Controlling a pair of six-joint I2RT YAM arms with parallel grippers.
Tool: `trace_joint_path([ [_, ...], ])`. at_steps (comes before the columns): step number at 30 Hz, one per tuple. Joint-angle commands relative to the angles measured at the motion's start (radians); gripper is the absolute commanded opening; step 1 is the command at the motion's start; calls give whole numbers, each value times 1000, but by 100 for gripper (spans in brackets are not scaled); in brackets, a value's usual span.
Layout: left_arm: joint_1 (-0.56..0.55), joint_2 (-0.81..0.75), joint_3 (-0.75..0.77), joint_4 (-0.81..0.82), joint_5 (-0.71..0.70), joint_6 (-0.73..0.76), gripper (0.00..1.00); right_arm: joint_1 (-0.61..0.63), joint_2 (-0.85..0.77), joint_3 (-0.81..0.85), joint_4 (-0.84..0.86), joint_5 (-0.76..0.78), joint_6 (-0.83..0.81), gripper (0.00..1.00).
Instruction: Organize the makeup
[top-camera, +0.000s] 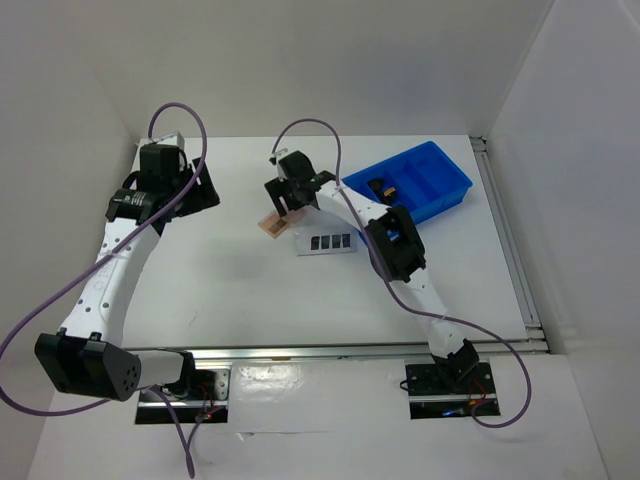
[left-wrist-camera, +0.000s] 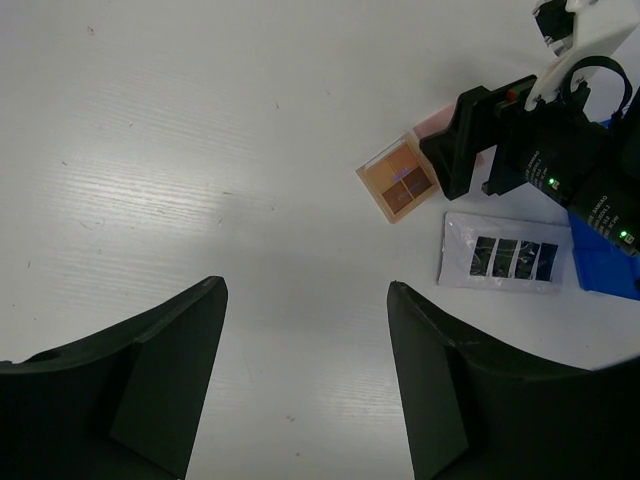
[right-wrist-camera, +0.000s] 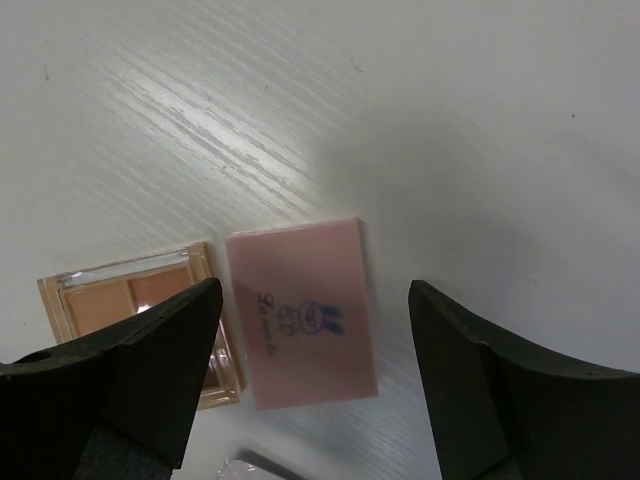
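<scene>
A pink compact (right-wrist-camera: 302, 312) with a rabbit print lies flat on the white table, right beside a tan compact (right-wrist-camera: 130, 290) with orange pans. My right gripper (right-wrist-camera: 315, 285) is open and hovers over the pink compact, one finger on each side, not touching it. A grey strip palette (top-camera: 328, 242) with four dark pans lies just to the right of the tan compact (top-camera: 272, 226). My left gripper (left-wrist-camera: 305, 285) is open and empty over bare table, left of these items. From the left wrist view I see the tan compact (left-wrist-camera: 398, 180), the palette (left-wrist-camera: 505, 258) and the right gripper's fingers (left-wrist-camera: 470, 140).
A blue divided bin (top-camera: 410, 185) stands at the back right with a few small dark items in one compartment. White walls close in the table at the back and sides. A metal rail (top-camera: 350, 350) runs along the near edge.
</scene>
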Motion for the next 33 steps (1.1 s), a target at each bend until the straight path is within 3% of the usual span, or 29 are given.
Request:
trace_joint_path([
  [1,-5,-2,32,3,5,23,79,-8,7,-2,27,32,-6,82],
  [15,-5,-2,23,3,-4,23,79,14,-3,-106,55,135,-61,76],
  [20,-5,-2,5,13,-4,23,79,14,-14,-125,55,132,-61,51],
  [24,-5,-2,14,13,-14,32,79,14,-40,-96,64,73,-71,38],
  [33,-5,-11,14,13,-15,32,79,4,-164,-19,41,64,-80,38],
])
